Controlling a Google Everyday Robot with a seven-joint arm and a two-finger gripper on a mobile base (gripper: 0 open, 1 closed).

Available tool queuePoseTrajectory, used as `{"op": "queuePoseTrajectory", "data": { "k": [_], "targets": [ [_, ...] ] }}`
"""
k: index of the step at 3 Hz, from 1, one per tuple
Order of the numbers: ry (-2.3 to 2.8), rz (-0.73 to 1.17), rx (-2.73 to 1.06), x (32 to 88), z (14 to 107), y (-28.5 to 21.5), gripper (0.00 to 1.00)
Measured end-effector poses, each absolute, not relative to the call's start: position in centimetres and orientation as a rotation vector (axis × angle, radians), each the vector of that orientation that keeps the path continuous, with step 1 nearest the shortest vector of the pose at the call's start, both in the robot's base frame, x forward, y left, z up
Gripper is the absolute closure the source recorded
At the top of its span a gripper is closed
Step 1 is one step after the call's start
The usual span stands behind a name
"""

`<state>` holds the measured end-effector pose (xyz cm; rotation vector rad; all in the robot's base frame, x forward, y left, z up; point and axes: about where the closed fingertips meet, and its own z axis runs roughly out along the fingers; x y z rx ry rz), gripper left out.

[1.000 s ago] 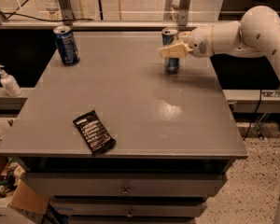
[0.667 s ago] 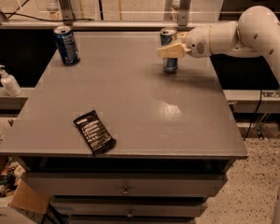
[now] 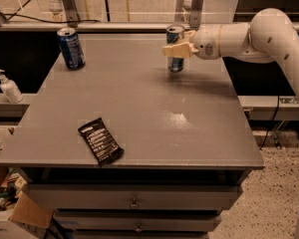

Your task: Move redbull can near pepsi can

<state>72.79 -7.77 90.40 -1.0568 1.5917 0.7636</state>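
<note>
While the pepsi can (image 3: 71, 49) sits at the table's (image 3: 139, 113) far left corner, the gripper (image 3: 173, 49) is clamped round the redbull can (image 3: 176, 65) over on the far right, well apart.

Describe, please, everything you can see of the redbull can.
The redbull can is slim, blue and silver, with a silver top, metal by its look. It is upright over the far right part of the grey table. The claw, reaching in from the right, is shut around its middle, hiding most of the label. Whether its base touches the table cannot be told.
</note>
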Motion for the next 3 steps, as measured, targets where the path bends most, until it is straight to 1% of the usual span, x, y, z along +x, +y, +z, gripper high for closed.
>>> {"op": "queuePoseTrajectory", "data": {
  "k": [1, 3],
  "targets": [
    [1.470, 0.801, -1.034, 74.0, 92.8, -4.6, 1.00],
    [1.346, 0.861, -1.093, 77.5, 92.6, 3.9, 1.00]
  ]
}}
